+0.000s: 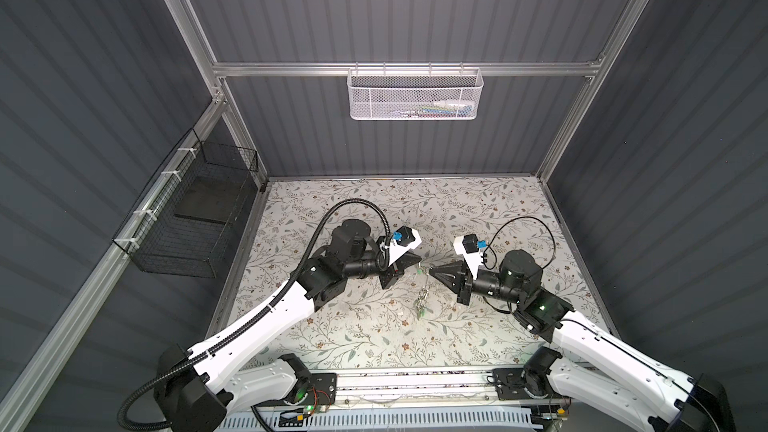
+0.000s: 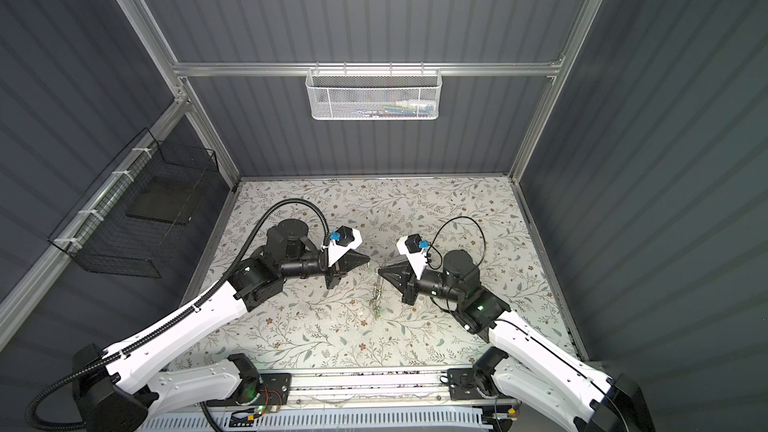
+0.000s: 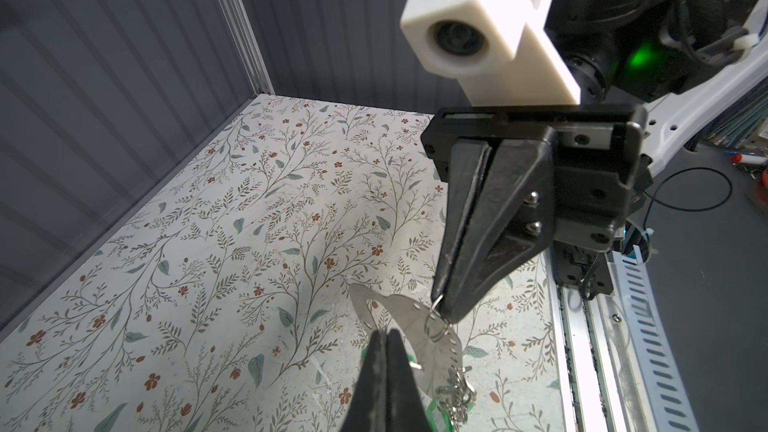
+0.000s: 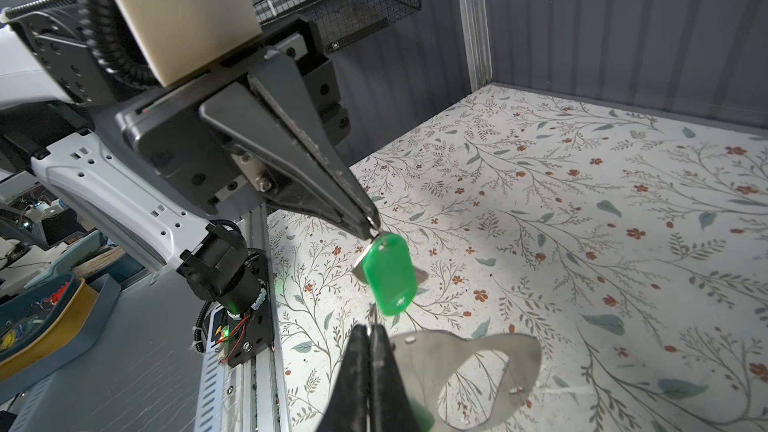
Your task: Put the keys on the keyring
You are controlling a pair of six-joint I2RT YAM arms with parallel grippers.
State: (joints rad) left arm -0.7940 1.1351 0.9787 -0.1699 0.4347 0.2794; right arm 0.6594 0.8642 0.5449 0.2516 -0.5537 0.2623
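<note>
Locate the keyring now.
Mid-table in both top views, between the two pincer tips: the keyring sits at the tip of the right pincer, beside the green key hanging from the left pincer.

In both top views the hanging keys (image 1: 421,311) are too small to count. The left hand (image 3: 384,332) hides most of a green tag (image 3: 410,357). The keyring (image 4: 528,361) is cut off by the picture's edge, and the basket (image 1: 374,93) contents blur behind mesh.
</note>
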